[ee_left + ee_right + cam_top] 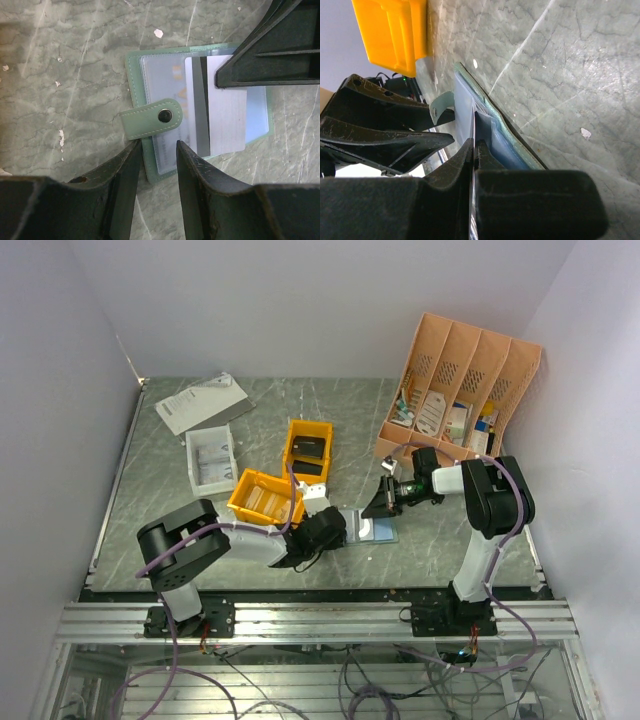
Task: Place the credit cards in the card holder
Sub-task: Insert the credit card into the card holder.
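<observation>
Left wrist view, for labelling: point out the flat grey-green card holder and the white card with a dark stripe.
Grey-green card holder (147, 124), left wrist view, snap strap.
White card (227, 122), left wrist view, white face.

card corner behind right pincer, organiser contents illegible

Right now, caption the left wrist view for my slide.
Right tool holds a striped card over the open holder; left tool straddles its edge.

Overhead view looks down; both close wrist views share card holder.
</observation>
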`<state>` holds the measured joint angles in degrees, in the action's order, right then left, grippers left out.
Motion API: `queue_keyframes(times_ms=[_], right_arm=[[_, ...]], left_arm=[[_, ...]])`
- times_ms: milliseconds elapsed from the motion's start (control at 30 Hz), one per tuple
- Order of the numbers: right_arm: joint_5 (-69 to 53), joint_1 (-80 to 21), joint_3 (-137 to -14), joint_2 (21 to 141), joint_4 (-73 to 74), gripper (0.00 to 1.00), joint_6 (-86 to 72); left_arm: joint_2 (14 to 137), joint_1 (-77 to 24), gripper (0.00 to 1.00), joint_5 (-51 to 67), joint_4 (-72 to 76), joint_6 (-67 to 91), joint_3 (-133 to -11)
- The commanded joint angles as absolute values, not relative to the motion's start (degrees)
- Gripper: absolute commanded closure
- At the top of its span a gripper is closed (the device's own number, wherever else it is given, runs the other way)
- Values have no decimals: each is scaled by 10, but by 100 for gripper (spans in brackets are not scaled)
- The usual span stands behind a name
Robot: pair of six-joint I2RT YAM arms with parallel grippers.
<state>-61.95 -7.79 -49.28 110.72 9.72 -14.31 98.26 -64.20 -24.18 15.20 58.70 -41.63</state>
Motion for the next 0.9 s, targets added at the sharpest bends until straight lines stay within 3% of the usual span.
queue_keyframes(times_ms=[0,233,500,700,867], right_arm=[[-616,-87,-499,1121,97,100,-129],[-623,-104,-517,1139,105,95,-117],[-627,-108,-533,1151,121,81,-102],[-628,-108,-537,1154,124,80,-102],[-625,-108,-535,1154,121,80,-103]], left_arm=[[1017,-640,53,-217,88,576,-406],[1018,-638,54,-211,91,573,-407],[967,-643,53,-226,43,564,-415],[909,-688,49,-280,-89,531,-495],[914,-709,48,-260,-64,523,-539]])
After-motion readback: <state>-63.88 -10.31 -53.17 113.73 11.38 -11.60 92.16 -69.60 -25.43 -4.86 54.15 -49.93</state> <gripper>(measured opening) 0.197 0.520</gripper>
